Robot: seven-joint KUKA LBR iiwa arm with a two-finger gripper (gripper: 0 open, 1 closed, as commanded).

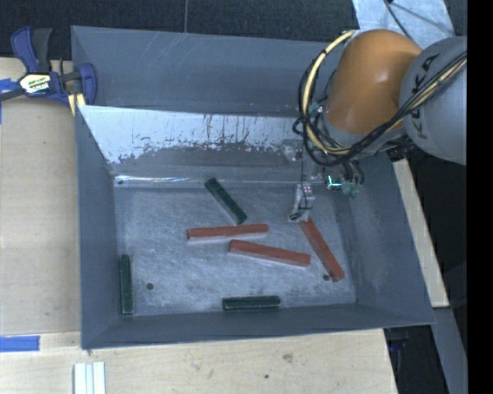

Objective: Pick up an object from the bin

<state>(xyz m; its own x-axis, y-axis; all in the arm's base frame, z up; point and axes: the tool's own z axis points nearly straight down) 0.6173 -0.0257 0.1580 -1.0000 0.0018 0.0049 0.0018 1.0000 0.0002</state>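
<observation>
Orange domed wrist cover [370, 80] highest, gripper [300, 205] hanging beneath (open or closed: cannot tell). Directly under tip: upper end of reddish-brown flat stick [324, 253], contact unclear. Shift toward stick's middle, close across narrow width, avoid grey metal bin wall [382, 245] beyond. Slim, long, lying flat, slanting away from gripper.

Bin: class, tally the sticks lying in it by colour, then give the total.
Red sticks: 3
Green sticks: 3
Total: 6
</observation>
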